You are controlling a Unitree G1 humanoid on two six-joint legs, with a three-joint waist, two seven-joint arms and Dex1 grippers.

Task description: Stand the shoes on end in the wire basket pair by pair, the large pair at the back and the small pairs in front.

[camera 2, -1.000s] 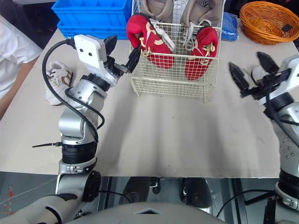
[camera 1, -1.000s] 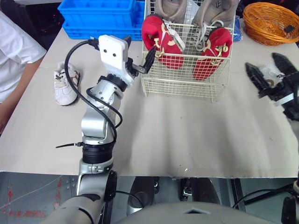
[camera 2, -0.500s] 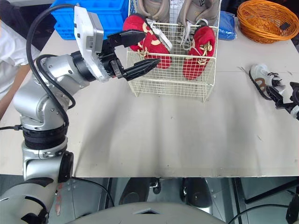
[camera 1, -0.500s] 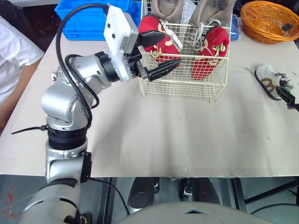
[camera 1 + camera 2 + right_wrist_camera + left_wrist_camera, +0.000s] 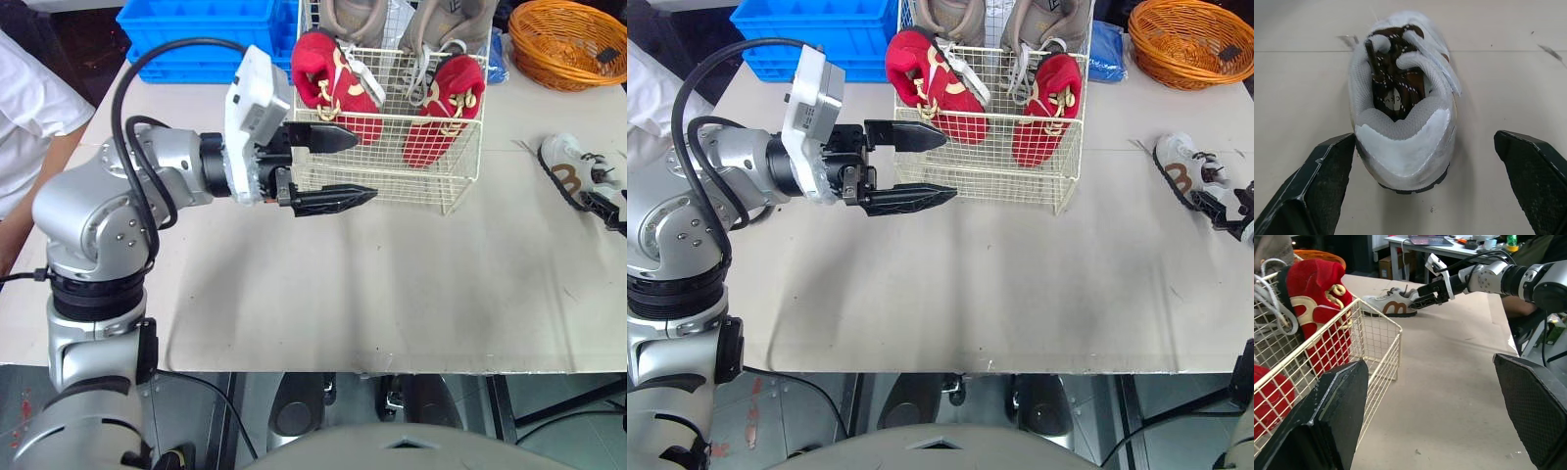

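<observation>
Footwear sorting at a worktable: the robot's right gripper [image 5: 1424, 142] stands spread wide on either side of the heel of a small white shoe [image 5: 568, 168], which lies on its sole on the table [image 5: 392, 294], well to the right of the wire basket [image 5: 392, 184]. A clean grab looks to call for squaring up on the heel, sinking low enough to catch both sides, pinching, then tipping the shoe on end on the way over. The left gripper [image 5: 364, 166] hangs spread and empty just in front of the basket's left corner. A red pair [image 5: 328, 83] stands upright inside, a grey pair [image 5: 358, 20] behind it cut off above. Whether the near finger touches the shoe, and how much room remains in front, is hard to judge.
</observation>
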